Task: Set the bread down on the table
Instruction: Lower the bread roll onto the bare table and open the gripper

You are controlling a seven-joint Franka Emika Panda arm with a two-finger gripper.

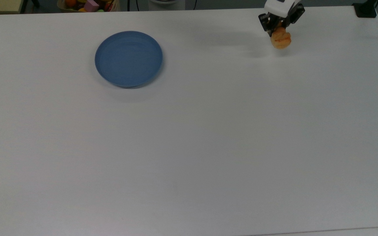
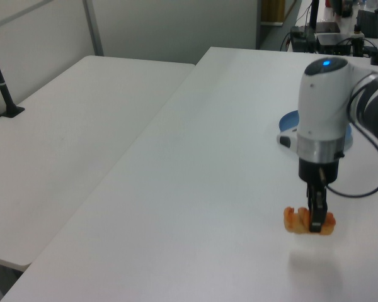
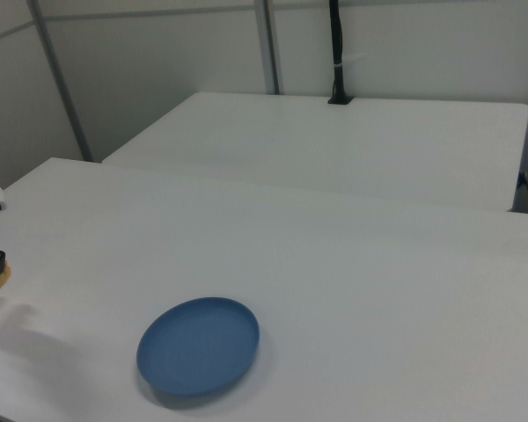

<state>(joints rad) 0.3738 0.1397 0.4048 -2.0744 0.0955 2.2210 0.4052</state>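
1. the tool [image 1: 278,30] is clamped on the bread [image 1: 281,38], its fingers pointing straight down at the desk [image 1: 208,137]
2. in the top view the bread sits near the desk's far edge, toward its right corner; it hangs above the desk, not touching it
3. in the left view a dark finger [image 2: 315,214] crosses the middle of the bread [image 2: 293,219]
4. the plate [image 1: 128,59] lies well apart from the bread, with nothing on it
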